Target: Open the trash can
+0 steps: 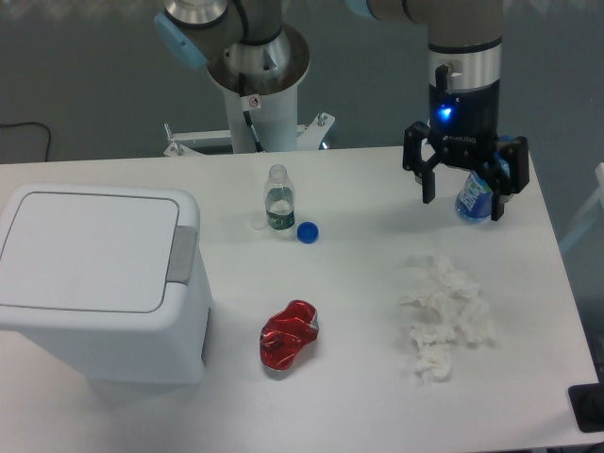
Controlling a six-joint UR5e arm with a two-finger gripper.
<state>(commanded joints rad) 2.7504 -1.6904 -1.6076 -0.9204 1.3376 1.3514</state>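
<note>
Trash can [94,283] far left of hand [464,198], lid apparently shut.

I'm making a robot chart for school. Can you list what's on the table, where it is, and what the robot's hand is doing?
trash can: left side of table, lid shut, grey push tab on its right edge
clear bottle: upright, middle back, no cap
blue cap: lying just right of the bottle
red crushed can: middle front
white crumpled tissue: right front
gripper: open, right back, far from the trash can
blue object: behind the gripper, partly hidden
</note>
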